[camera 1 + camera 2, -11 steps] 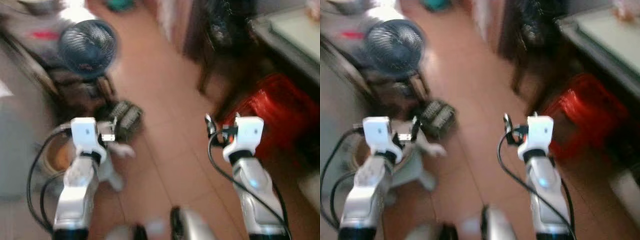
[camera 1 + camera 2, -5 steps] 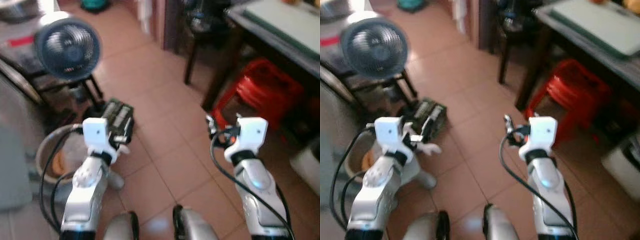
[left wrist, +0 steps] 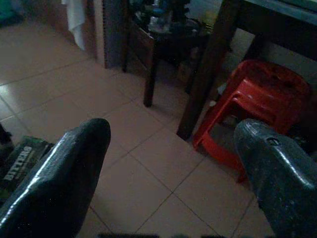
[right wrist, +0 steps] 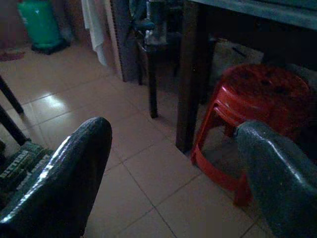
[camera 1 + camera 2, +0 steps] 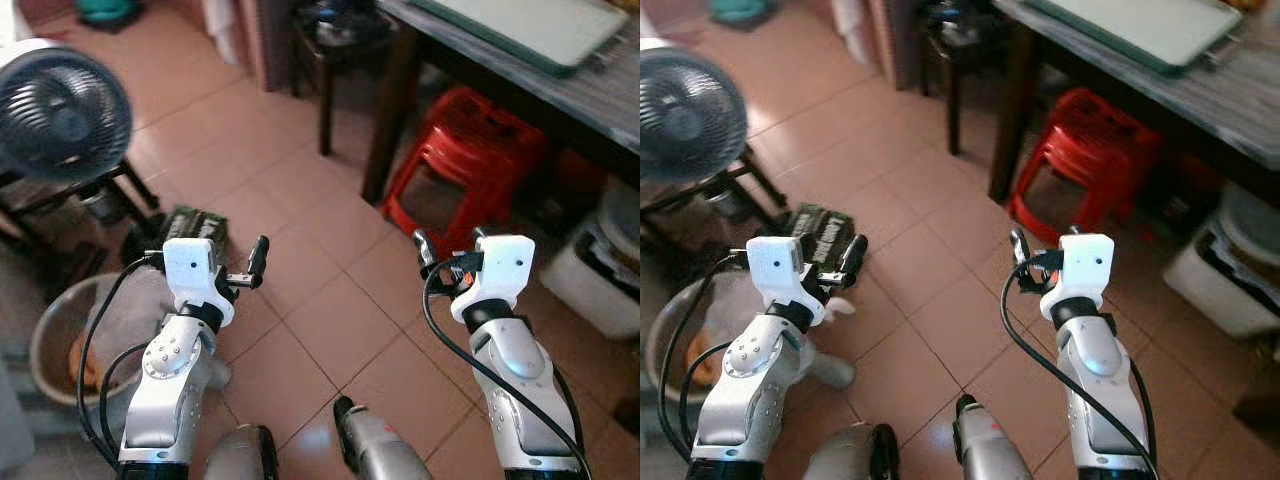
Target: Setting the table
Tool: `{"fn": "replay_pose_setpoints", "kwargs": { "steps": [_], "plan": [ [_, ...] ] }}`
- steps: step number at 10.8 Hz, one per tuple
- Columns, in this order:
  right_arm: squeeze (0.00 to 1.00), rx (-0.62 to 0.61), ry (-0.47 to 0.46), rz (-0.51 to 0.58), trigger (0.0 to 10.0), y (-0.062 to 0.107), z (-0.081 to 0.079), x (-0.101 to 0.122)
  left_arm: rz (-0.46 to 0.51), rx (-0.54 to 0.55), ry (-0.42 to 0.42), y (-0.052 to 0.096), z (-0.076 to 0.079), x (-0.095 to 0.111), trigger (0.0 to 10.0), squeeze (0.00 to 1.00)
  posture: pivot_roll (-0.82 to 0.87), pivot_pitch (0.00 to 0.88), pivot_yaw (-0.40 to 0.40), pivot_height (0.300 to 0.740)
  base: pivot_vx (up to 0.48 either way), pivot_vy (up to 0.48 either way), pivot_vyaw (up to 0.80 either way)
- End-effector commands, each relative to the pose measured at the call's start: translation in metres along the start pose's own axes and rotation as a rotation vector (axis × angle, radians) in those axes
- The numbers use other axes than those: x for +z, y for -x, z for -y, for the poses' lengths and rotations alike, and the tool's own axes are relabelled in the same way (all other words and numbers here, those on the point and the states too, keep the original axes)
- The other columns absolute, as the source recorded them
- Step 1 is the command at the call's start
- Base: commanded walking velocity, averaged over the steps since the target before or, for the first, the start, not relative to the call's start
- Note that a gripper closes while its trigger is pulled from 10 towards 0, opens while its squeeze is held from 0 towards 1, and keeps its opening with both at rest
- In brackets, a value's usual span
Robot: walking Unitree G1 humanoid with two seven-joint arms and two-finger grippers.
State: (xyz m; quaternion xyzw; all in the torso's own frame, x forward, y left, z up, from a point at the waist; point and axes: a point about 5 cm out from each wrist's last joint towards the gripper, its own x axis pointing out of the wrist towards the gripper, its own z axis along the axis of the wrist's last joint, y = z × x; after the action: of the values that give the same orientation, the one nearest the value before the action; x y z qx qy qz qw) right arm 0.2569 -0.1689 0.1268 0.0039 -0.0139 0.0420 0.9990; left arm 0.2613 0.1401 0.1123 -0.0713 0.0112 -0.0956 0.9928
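Both arms are raised in front of the robot over a terracotta tiled floor (image 5: 300, 250). The left gripper (image 3: 171, 163) and the right gripper (image 4: 173, 163) each have their fingers spread wide apart, with nothing between them, as both wrist views show. Compared with a second ago the head camera has swung: the pictures are now sharp where they were blurred, and the whole scene has shifted, so the dark wooden bench (image 5: 600, 90) at the upper right shows more of its top, with a pale green tray or mat (image 5: 520, 25) lying on it. Under the bench's near edge stands a red plastic stool (image 5: 455, 160), which earlier sat further right and lower in the frame. The dark blue fan (image 5: 60, 110) has moved toward the left edge of the view, and the grey basin (image 5: 55, 345) on the floor by the left arm is now plainly seen. A green packet (image 5: 820, 232) lies on the tiles just beyond the left gripper. A white container (image 5: 600, 270) sits on the floor at the right, beside the stool. The arms themselves hold much the same pose relative to the camera as before.
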Motion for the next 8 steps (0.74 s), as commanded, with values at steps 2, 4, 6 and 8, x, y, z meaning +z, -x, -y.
{"fn": "replay_pose_setpoints", "kwargs": {
  "steps": [2, 4, 6, 8],
  "plan": [
    [0.00, 0.000, -0.004, -0.002, 10.0, 0.0011, 0.0005, 0.0016, -0.004, 0.021, -0.024, 0.0027, -0.0037, 0.0010, 10.0, 0.00, -0.06, 0.212, 0.032, 0.740, 0.000, 0.000, -0.80],
    [0.00, 0.004, 0.002, -0.004, 10.0, 0.0009, 0.0010, 0.0016, -0.007, 0.025, -0.013, 0.0041, -0.0044, 0.0005, 10.0, 0.00, -0.06, 0.213, 0.025, 0.740, 0.000, -0.236, -0.40],
    [0.00, 0.007, 0.004, -0.006, 10.0, -0.0004, 0.0014, 0.0022, -0.007, 0.028, -0.011, 0.0032, -0.0042, 0.0008, 10.0, 0.00, -0.06, 0.216, 0.023, 0.740, 0.000, -0.126, -0.40],
    [0.00, 0.006, 0.002, -0.008, 10.0, -0.0002, 0.0015, 0.0019, -0.007, 0.031, -0.009, 0.0031, -0.0047, 0.0007, 10.0, 0.00, -0.07, 0.219, 0.021, 0.740, 0.000, 0.000, -0.40]
  ]
}}
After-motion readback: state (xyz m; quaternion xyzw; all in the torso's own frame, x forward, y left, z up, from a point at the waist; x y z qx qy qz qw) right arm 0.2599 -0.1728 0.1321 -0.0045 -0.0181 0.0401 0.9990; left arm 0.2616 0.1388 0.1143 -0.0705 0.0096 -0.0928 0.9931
